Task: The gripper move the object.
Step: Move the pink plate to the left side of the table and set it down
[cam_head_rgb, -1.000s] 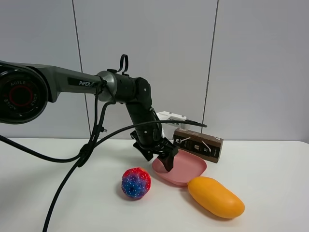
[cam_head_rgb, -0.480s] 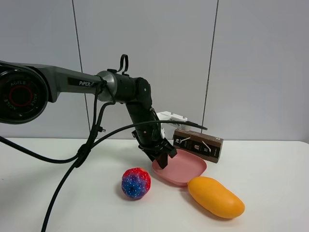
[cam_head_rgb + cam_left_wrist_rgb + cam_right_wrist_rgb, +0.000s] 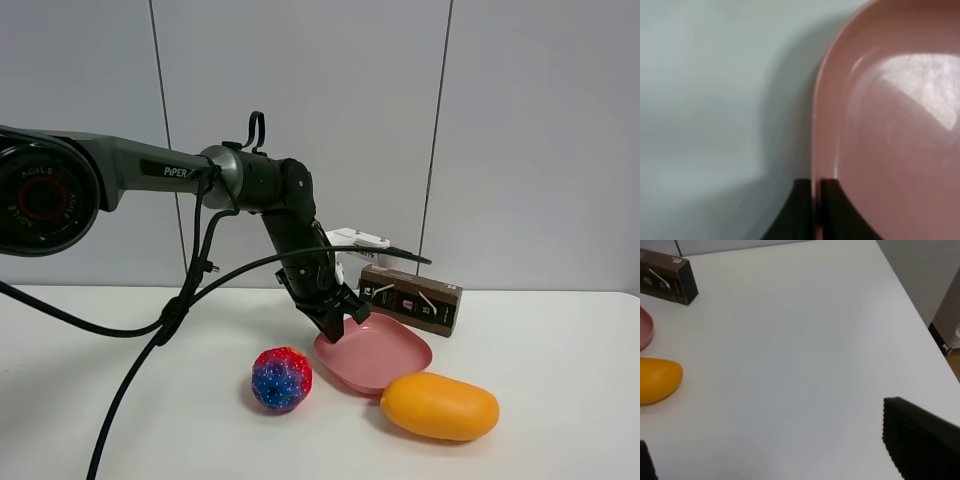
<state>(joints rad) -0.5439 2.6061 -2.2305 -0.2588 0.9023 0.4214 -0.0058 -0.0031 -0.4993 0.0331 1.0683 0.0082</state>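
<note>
Left jaws pinch the rim of the pink plate (image 3: pixel 385 360), face-up, longest side-to-side.

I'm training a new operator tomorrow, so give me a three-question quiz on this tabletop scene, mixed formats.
1. True or false: the left gripper is clamped on the rim of the pink plate.
2. In the high view, which thing stands behind the plate? A) mango B) brown box C) speckled ball
3. Fill in: the right gripper is ____ (open/shut).
Key: 1 true; 2 B; 3 open.
</note>
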